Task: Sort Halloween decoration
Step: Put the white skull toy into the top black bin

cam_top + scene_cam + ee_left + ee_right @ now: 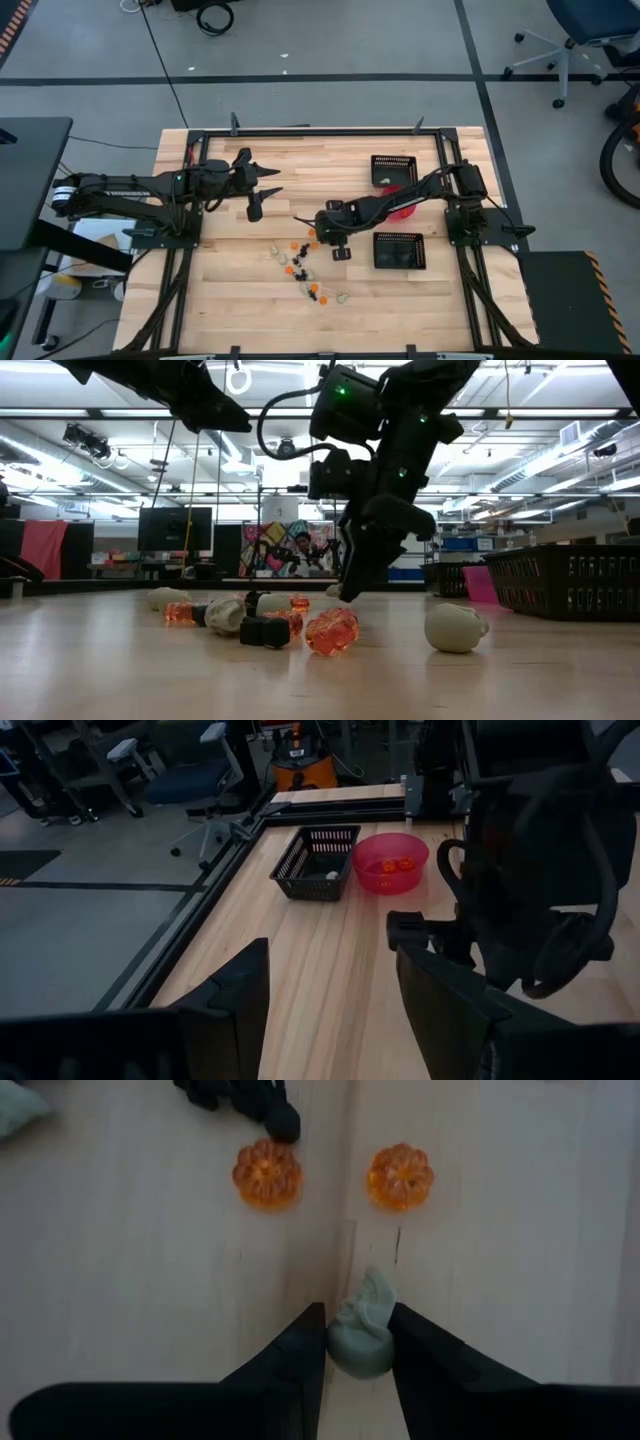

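The Halloween decoration is a scatter of tiny orange, black and pale cream trinkets lying on the wooden table near its middle. My right gripper is down at the far end of that scatter, shut on one pale cream trinket. Just beyond it in the right wrist view lie two orange pumpkin trinkets and a black one. My left gripper hovers open over bare table to the left of the scatter, touching nothing. My right gripper pinches the pale cream trinket by its rounded lower body between the two fingers, one on each side. The fingers come from above, slanting down toward the table. The trinket's pointed end sticks out past the fingertips. I cannot tell whether it is lifted off the wood.
Two square black mesh trays sit right of centre, one far and one near, with the round pink-red bowl between them holding orange trinkets. The far tray holds a pale piece. Black frame rails run along the table's edges.
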Motion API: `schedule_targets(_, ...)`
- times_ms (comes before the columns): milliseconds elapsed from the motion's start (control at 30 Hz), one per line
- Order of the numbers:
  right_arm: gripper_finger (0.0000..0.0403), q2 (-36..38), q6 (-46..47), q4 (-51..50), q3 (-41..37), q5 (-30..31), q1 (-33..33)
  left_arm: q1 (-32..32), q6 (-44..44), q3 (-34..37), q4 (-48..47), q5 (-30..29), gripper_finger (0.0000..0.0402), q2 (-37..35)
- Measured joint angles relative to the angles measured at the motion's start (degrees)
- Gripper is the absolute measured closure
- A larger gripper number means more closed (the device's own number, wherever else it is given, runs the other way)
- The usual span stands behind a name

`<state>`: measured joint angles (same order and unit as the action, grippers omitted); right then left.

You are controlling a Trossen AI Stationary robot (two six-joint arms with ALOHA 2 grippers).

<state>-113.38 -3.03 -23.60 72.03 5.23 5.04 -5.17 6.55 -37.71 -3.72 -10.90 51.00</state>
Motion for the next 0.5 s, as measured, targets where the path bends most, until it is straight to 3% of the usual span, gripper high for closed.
schedule_targets(500, 0.0298, 0.1, -0.4, -15.2, 11.2, 1.7, 0.1, 0.0, 0.0, 0.0, -0.1, 0.0, 0.0209, 0.0)
